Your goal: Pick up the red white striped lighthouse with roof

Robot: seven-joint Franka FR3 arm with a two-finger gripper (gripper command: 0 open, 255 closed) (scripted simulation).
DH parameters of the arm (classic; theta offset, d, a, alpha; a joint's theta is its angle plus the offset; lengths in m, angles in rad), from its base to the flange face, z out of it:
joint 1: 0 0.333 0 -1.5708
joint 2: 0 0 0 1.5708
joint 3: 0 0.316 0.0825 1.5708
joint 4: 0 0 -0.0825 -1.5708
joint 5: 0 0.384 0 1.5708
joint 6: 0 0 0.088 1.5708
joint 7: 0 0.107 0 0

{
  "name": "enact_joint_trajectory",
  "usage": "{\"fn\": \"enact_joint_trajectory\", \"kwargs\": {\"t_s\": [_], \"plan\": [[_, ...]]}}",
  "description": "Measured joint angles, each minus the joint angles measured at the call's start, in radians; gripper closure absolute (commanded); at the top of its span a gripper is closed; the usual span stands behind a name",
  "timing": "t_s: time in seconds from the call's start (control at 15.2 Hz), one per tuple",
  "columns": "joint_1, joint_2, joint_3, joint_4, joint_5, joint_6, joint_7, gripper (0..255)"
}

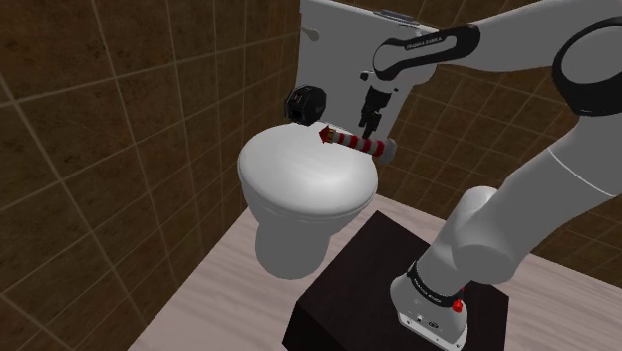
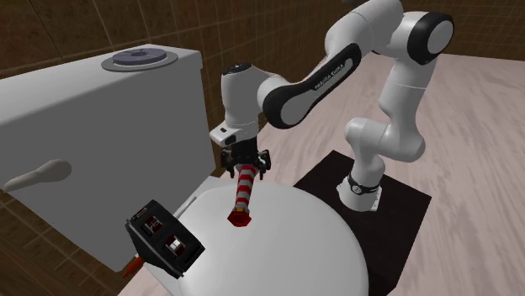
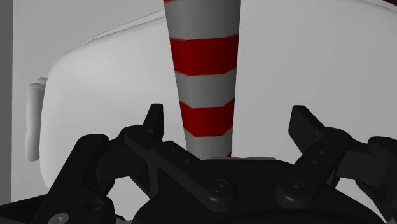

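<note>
Item: red-and-white striped lighthouse [image 1: 354, 141] [image 2: 244, 192] [image 3: 205, 83], lying at the rear of the white toilet lid [image 1: 304, 175] [image 2: 286, 244], beside the tank [image 1: 339, 50], its red roof pointing toward the lid's middle. Gripper [image 1: 371, 125] [image 2: 246, 164] [image 3: 229, 119] over its grey base end.

Wrist view: fingers [image 3: 154, 124] spread wide, flanking the tower, not touching it.

Second exterior view: black box with two red buttons [image 2: 164, 235] at the lid's edge.

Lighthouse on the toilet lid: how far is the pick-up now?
Done: approach; the gripper sits over the red-white striped lighthouse lying on the toilet lid. In hand: its open fingers straddle it without touching. Left: closing and lifting.
</note>
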Motion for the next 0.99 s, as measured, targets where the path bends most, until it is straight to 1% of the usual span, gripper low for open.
{"fn": "enact_joint_trajectory", "kwargs": {"t_s": [0.2,0.59,0.66,0.99], "plan": [[0.011,0.06,-0.023,0.005,0.043,0.048,-0.065,0],[0.014,0.098,-0.032,-0.036,0.071,0.119,-0.093,0],[0.015,0.101,-0.033,-0.035,0.074,0.121,-0.095,255],[0.015,0.102,-0.033,-0.036,0.076,0.124,-0.096,255]]}}
